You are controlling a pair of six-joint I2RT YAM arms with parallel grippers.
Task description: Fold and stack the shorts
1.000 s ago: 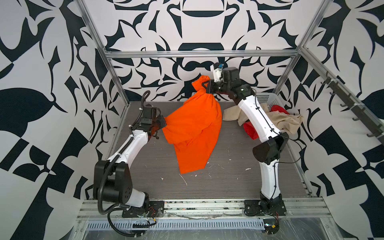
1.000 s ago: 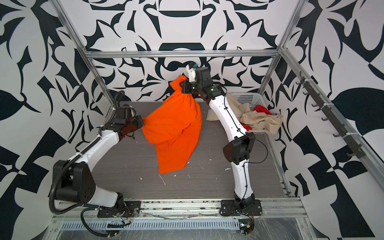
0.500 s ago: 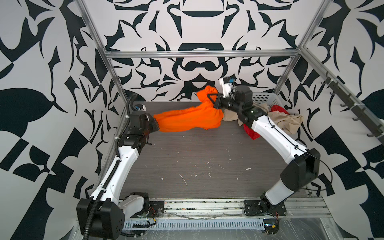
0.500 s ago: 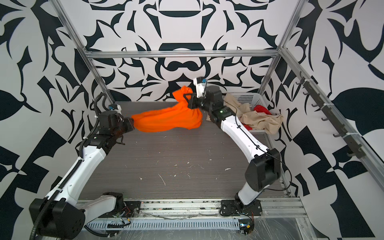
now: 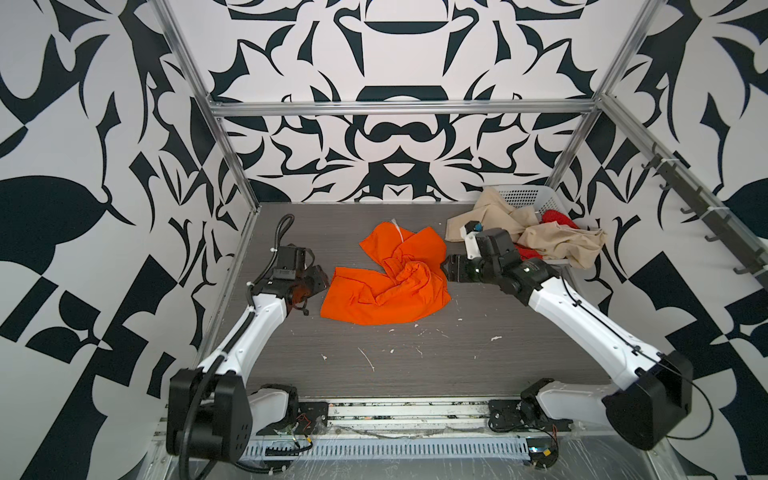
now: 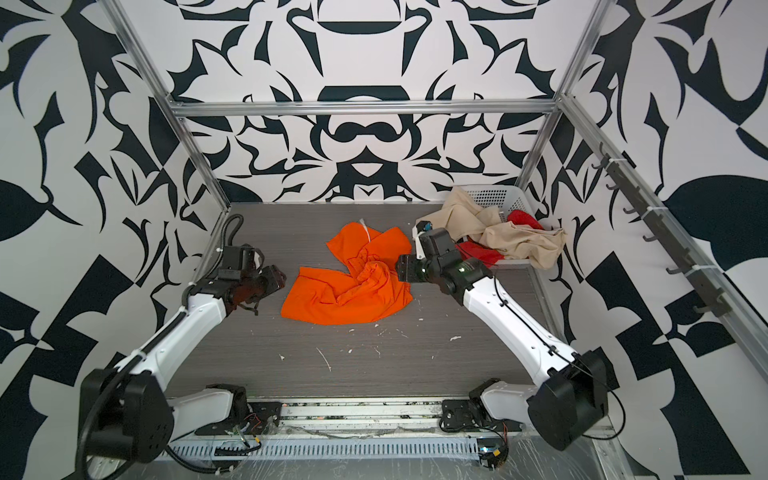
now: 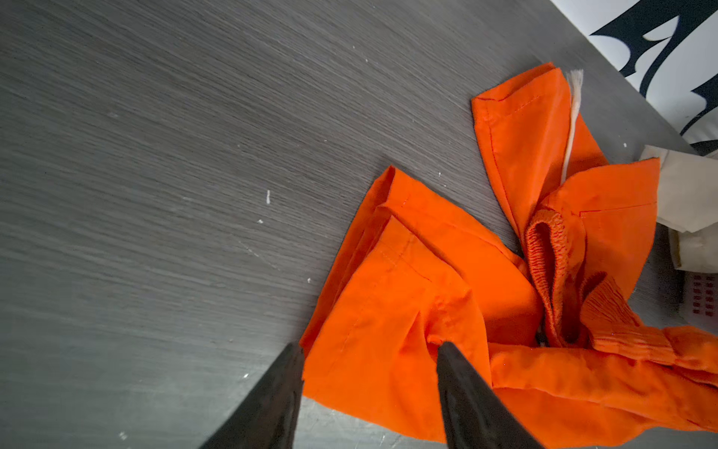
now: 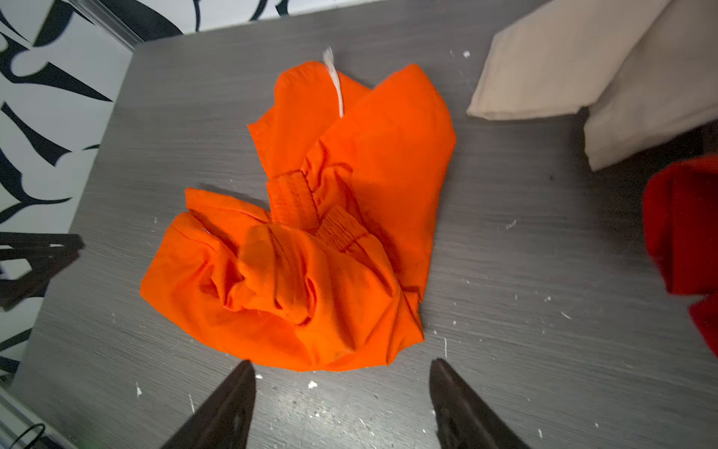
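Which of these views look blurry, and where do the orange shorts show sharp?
Both top views: evenly lit and sharp, orange shorts crisp. Left wrist view: shorts' seams sharp, bare table sharp too. Right wrist view: shorts sharp, left gripper blurred at the picture's edge.

Orange shorts (image 5: 374,299) of matt cloth

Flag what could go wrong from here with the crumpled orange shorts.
The orange shorts lie bunched, waistband twisted into the middle; a grab there may take several layers and fold crooked.
The open left pincer hovers beside a doubled corner of them and may catch one layer only.
The beige shorts drape beside the open right pincer and could snag.
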